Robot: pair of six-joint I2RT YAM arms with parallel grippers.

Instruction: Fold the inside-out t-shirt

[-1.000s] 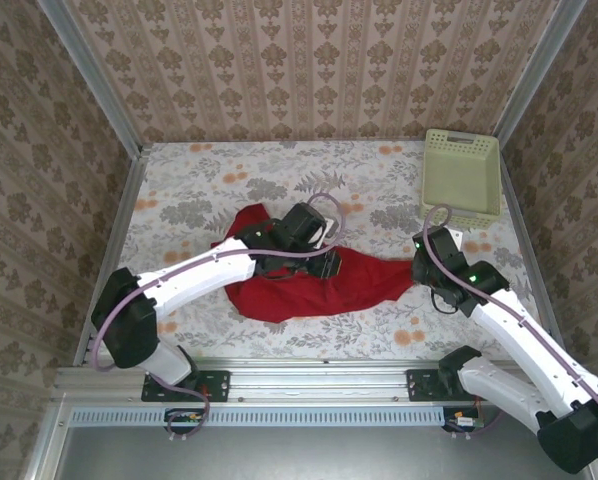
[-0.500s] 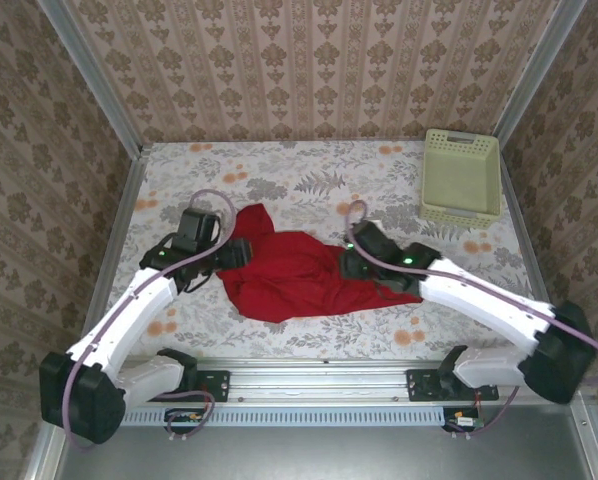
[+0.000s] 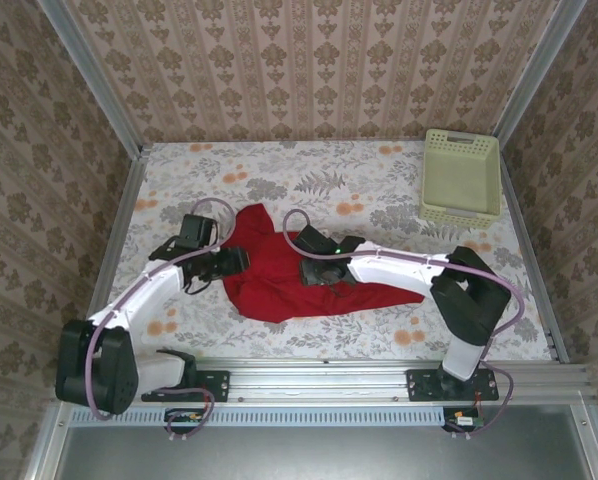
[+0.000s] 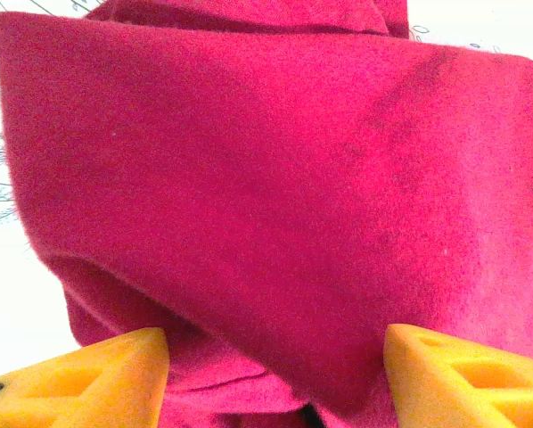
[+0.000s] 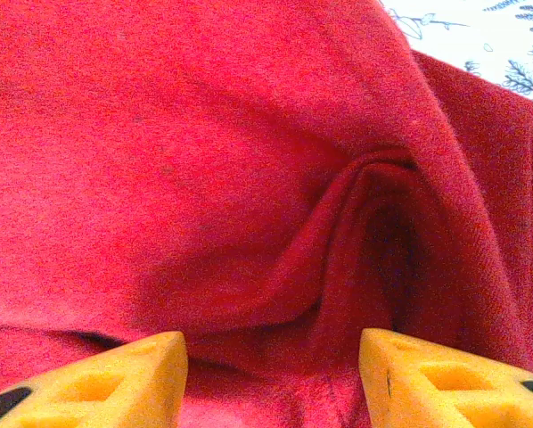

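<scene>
The inside-out t-shirt (image 3: pixel 275 288) is a bright red, crumpled heap on the flowered table, with one tail stretching right. My left gripper (image 3: pixel 236 262) is at the heap's left edge. In the left wrist view it (image 4: pixel 275 382) is open, its yellow fingertips (image 4: pixel 97 379) wide apart, with a thick fold of the shirt (image 4: pixel 275 178) lying between and ahead of them. My right gripper (image 3: pixel 310 271) is over the middle of the heap. In the right wrist view it (image 5: pixel 271 379) is open too, straddling a deep crease of the shirt (image 5: pixel 249 178).
A pale green basket (image 3: pixel 462 178) stands at the back right corner. Papered walls close the table (image 3: pixel 379 180) on three sides, and a metal rail (image 3: pixel 309 370) runs along the near edge. Bare tablecloth lies behind and to the right of the shirt.
The left arm drew back from the shirt's middle to its left edge. The right arm swung from the shirt's right tail to its middle. Both grippers now stand wider than a second ago.
</scene>
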